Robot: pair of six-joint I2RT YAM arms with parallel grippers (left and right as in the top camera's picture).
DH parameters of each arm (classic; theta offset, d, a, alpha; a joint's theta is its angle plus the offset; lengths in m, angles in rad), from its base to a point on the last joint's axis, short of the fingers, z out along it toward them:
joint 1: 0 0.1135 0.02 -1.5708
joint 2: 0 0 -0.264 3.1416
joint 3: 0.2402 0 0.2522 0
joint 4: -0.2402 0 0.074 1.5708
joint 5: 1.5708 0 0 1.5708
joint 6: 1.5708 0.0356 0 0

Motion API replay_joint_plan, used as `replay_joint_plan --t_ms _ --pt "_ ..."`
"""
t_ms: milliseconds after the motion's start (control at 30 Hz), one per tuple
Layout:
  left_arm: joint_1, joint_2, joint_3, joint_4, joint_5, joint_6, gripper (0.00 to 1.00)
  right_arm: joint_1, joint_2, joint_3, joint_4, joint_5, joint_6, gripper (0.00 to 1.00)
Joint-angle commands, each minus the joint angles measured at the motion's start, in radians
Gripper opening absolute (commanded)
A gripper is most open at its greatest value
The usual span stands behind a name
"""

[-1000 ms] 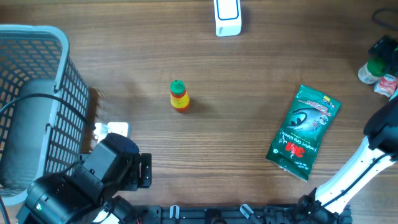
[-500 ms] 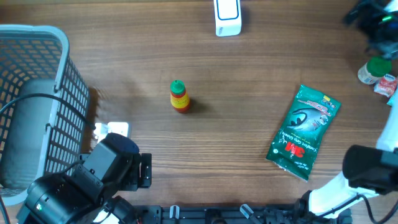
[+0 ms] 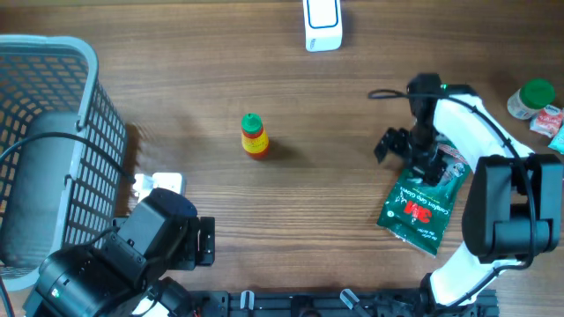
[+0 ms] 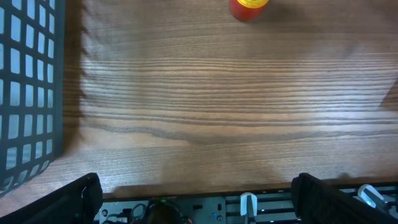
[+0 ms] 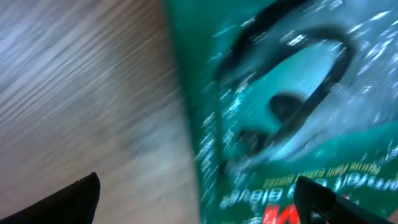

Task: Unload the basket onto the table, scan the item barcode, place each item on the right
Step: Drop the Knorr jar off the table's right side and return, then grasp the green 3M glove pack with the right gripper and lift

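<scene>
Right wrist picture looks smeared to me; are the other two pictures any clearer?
Right wrist view: streaky blur all over, and the print on the glossy green plastic packet is smeared. Left wrist view: sharp, the grain of the brown wooden table is crisp. Overhead view: sharp and evenly lit, with a soft shadow beside the grey mesh basket.

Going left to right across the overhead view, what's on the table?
Mesh basket → small red-and-yellow bottle → white device at the far edge → green packet → green-capped container near the right edge.
</scene>
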Motion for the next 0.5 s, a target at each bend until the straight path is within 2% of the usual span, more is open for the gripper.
replay_joint_plan --t_ms 0,67,100,133,167,200,233,300,367,467 --pt "-0.003 -0.004 0.002 0.002 -0.009 -0.014 1.0 -0.008 0.005 -0.052 0.052 0.138 0.078 1.0" --pt "-0.003 -0.004 0.002 0.002 -0.009 -0.014 1.0 -0.008 0.005 -0.093 0.09 0.151 0.077 0.99" --pt "-0.003 -0.004 0.002 0.003 -0.009 -0.014 1.0 -0.008 0.005 -0.13 0.13 0.153 0.072 0.95" --pt "-0.003 -0.004 0.002 0.002 -0.009 -0.014 1.0 -0.008 0.005 -0.195 0.2 0.125 0.07 0.71" --pt "-0.003 -0.004 0.002 0.003 -0.009 -0.014 1.0 -0.008 0.005 -0.228 0.233 0.092 0.07 0.35" --pt "-0.003 -0.004 0.002 0.002 -0.009 -0.014 1.0 -0.008 0.005 -0.262 0.272 0.032 0.066 0.15" --pt "-0.003 -0.004 0.002 0.002 -0.009 -0.014 1.0 -0.008 0.005 -0.287 0.311 -0.038 0.032 0.05" --pt "-0.003 -0.004 0.002 0.003 -0.009 -0.014 1.0 -0.008 0.005 -0.315 0.418 -0.27 -0.126 0.04" --pt "-0.003 -0.004 0.002 0.003 -0.009 -0.014 1.0 -0.008 0.003 -0.297 0.512 -0.633 -0.313 0.05" --pt "-0.003 -0.004 0.002 0.002 -0.009 -0.014 1.0 -0.008 -0.006 -0.226 0.536 -1.099 -0.517 0.05"
